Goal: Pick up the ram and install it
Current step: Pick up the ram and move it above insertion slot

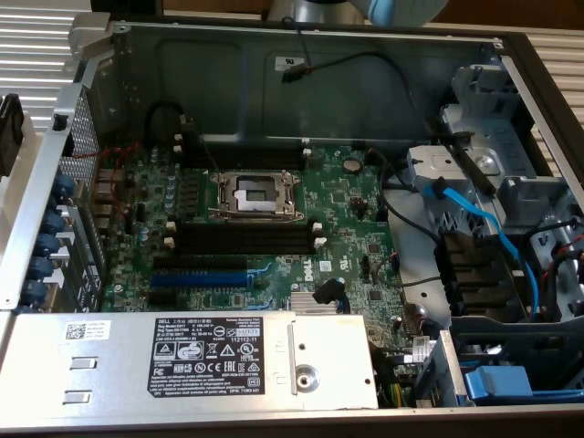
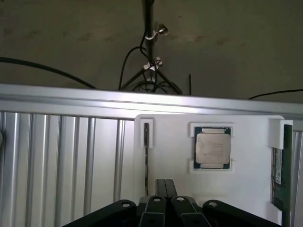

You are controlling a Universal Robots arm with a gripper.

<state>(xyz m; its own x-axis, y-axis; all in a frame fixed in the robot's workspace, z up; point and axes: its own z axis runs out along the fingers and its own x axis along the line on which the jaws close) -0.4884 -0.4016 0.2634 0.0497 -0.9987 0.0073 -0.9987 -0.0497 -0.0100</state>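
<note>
Ram [image 2: 279, 171] at white tray [image 2: 246, 142] edge, closed end effector [image 2: 165, 187] apart

The closed gripper [image 2: 165, 188] is seen near a white tray [image 2: 170, 142], in which a processor [image 2: 213, 149] and the ram [image 2: 279, 166] are seated.

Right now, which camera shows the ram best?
The wrist view: the ram sits in a slot at the edge of a white holder, near a processor chip, its green board and label facing the camera. The exterior view looks instead into the open computer case, at the motherboard's black slots.
</note>
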